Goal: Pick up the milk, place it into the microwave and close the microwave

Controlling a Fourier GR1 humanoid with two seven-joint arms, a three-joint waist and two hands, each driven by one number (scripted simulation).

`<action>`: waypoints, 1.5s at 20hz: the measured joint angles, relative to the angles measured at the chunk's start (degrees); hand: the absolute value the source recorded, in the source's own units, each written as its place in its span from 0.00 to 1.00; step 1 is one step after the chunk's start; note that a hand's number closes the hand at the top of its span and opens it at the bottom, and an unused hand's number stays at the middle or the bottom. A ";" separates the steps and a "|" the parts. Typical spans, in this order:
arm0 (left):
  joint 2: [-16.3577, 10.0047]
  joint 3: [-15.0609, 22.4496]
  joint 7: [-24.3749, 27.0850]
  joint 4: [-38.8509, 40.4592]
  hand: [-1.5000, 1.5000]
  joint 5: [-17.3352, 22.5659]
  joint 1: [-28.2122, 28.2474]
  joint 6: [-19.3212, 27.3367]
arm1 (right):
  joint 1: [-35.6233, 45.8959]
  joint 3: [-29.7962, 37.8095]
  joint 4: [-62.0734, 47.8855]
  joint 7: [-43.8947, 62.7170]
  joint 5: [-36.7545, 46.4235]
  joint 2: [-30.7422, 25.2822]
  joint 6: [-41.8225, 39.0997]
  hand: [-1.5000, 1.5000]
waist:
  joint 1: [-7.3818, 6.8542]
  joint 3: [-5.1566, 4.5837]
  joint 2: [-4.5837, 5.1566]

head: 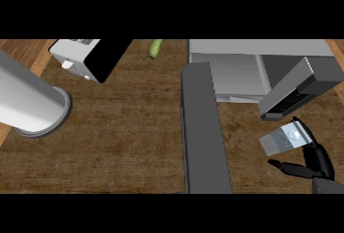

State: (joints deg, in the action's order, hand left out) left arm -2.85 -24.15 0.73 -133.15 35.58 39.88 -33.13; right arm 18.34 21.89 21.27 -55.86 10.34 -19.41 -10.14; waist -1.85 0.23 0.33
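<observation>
the right hand [325,180] is open around the milk. the fingers [314,150] are curled up along its right side and the thumb [290,167] is bent in just under it, but the milk is not gripped yet, and a thin gap seems to be left at the thumb. the left hand is not seen at all

the milk still stands on the counter and is about to be grasped, it seems. the door [204,136] is wide open and sticks out over the counter [114,150]. to do this step well, the milk should be kept upright and the hand should be closed on it before it is lifted. it should be moved up and to the left, past the grey part with keys [289,102], and into the open box. the door should not be bumped on the way. the milk should be put down well inside, so that the door can be shut after

the milk sits up and to the left of the palm, between the fingers and the thumb. it is just below the part with keys, to the right of the door, and near the front of the microwave but not in it yet
</observation>
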 measured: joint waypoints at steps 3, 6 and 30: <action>-0.42 0.09 -0.55 0.37 0.00 0.69 -0.62 0.10 | 2.21 0.22 -2.77 -0.42 -0.21 0.85 -0.02 1.00 | -0.07 0.02 0.08; 0.00 0.48 -0.39 0.52 0.00 1.36 -0.94 -0.15 | 3.63 -0.54 -4.21 -0.80 0.50 0.31 -0.35 1.00 | -0.15 -0.04 0.06; -0.72 -1.51 -1.74 0.78 0.00 5.63 0.13 -1.57 | 11.49 -2.91 -4.89 -3.45 1.94 11.84 6.61 1.00 | 0.14 -0.25 -0.11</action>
State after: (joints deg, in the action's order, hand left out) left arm -3.57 -25.66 -1.01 -132.37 41.20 40.00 -34.70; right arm 29.82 18.98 16.38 -59.31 12.28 -7.56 -3.53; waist -1.71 -0.02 0.22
